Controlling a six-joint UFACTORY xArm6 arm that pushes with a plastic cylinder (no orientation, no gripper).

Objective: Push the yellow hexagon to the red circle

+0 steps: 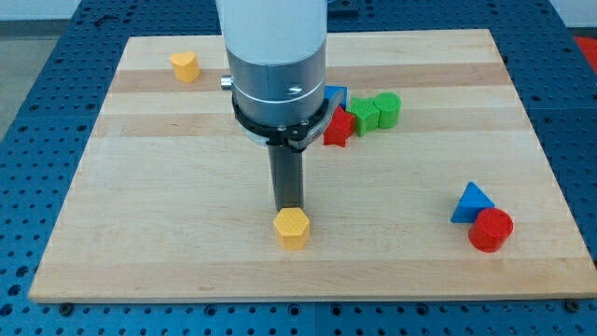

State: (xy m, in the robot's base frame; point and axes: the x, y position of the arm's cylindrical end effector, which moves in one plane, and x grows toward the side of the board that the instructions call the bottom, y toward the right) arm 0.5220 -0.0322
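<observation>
**Desk:** What does the frame show, and is there any writing to read?

**Photographer:** No brand, label or lettering can be read anywhere. My tip [289, 206], the lower end of a straight dark rod under a white and grey arm housing [277, 70], stands on a pale wooden worktop [168, 187] just above the yellow hexagon [292, 227] as the view runs. Whether rod and block touch cannot be told; they are at least just beside each other.

**Desk:** And the pincer, apart or together?

**Photographer:** The arm ends in that rod alone, so no pincer shows, and nothing is held or clamped.

**Desk:** Where does the hexagon lie relative to its target?

**Photographer:** Near the worktop's bottom edge, about the middle of the view. The red circle [491, 229] lies well apart from it toward the view's right, at much the same height, touching or just beside a blue triangle [472, 202] at its upper left.

**Desk:** Other blocks?

**Photographer:** A cluster sits just right of the arm housing: a red star-like block [340, 128], two green blocks [365, 114] and [388, 108] side by side, and a blue block [335, 95] partly hidden behind the housing. A yellow heart-like block [185, 66] lies alone near the view's top left. A blue perforated surface [37, 112] surrounds the worktop.
</observation>
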